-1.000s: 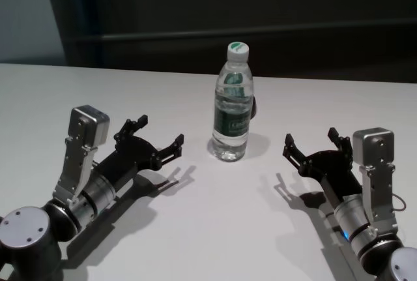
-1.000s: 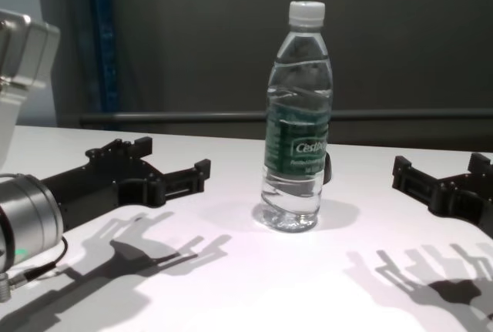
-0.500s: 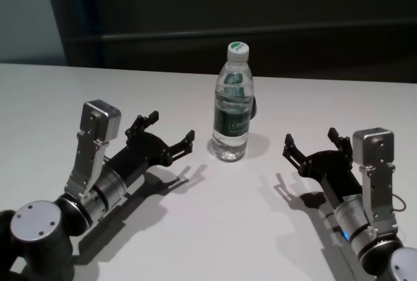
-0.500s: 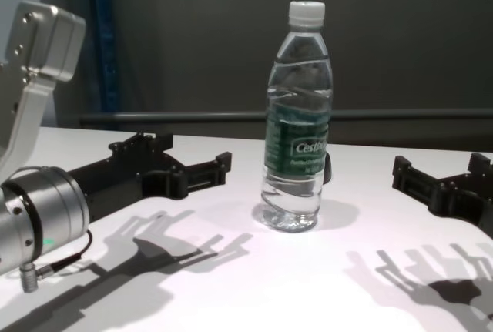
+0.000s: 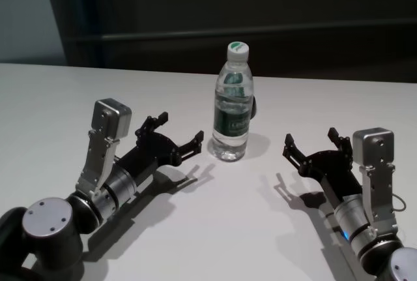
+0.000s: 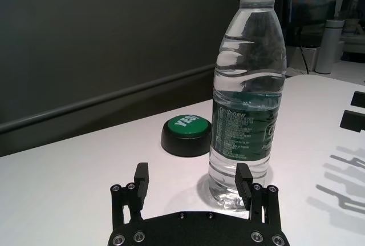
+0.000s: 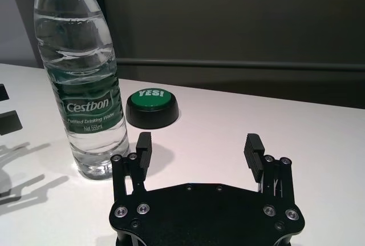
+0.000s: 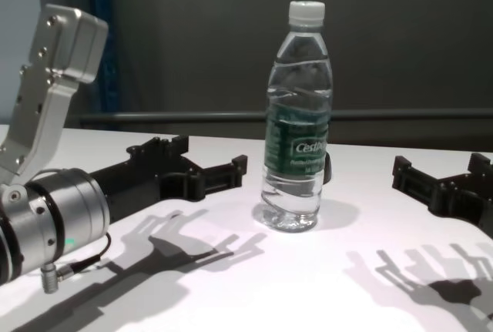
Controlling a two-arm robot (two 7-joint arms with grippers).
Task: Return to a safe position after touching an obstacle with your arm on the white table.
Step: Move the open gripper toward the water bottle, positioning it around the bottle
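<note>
The clear water bottle [image 5: 231,108] with white cap and dark green label stands upright in the middle of the white table [image 5: 215,229]. My left gripper [image 5: 179,128] is open and empty, low over the table just left of the bottle. Its nearer fingertip [image 5: 199,138] is a small gap from the bottle's base. In the left wrist view the bottle [image 6: 245,97] rises just beyond the open left gripper [image 6: 191,173]. My right gripper [image 5: 310,136] is open and empty, farther right of the bottle. The bottle [image 7: 85,86] shows beside the gripper [image 7: 198,141] in the right wrist view.
A small black dome button with a green "YES!" top [image 6: 186,133] sits on the table just behind the bottle, also in the right wrist view [image 7: 151,108]. A dark wall with a horizontal rail runs behind the table's far edge [image 5: 130,67].
My left arm has moved forward and to the right, bringing its open gripper close to the bottle. The bottle and the right arm have not moved.
</note>
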